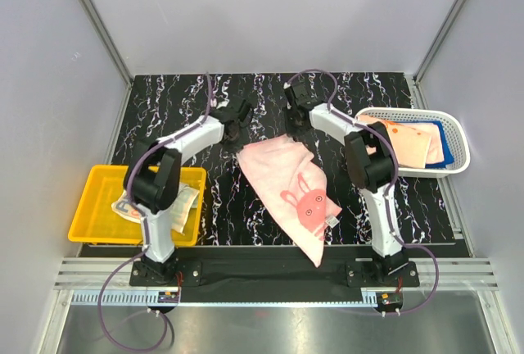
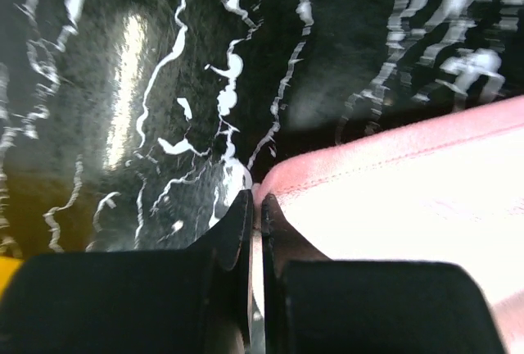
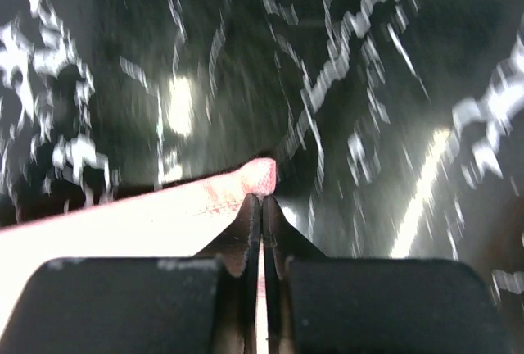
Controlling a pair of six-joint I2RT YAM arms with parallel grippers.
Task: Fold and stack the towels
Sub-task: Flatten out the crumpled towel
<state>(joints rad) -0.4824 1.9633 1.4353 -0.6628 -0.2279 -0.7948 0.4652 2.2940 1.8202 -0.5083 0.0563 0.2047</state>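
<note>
A pale pink towel [image 1: 286, 182] with a rabbit picture is spread over the middle of the black marbled table, and its near corner reaches the front edge. My left gripper [image 1: 237, 137] is shut on its far left corner. In the left wrist view the jaws [image 2: 258, 205] pinch the pink hem [image 2: 393, 206]. My right gripper [image 1: 291, 129] is shut on the far right corner. In the right wrist view the towel's [image 3: 164, 223] tip sticks out just past the closed gripper [image 3: 262, 200]. More towels [image 1: 408, 141], orange-pink over blue, lie in the basket.
A yellow bin [image 1: 92, 231] stands at the left edge with a light cloth [image 1: 135, 202] in it, partly behind the left arm. A white mesh basket [image 1: 454, 165] stands at the right edge. Grey walls close in the table on three sides.
</note>
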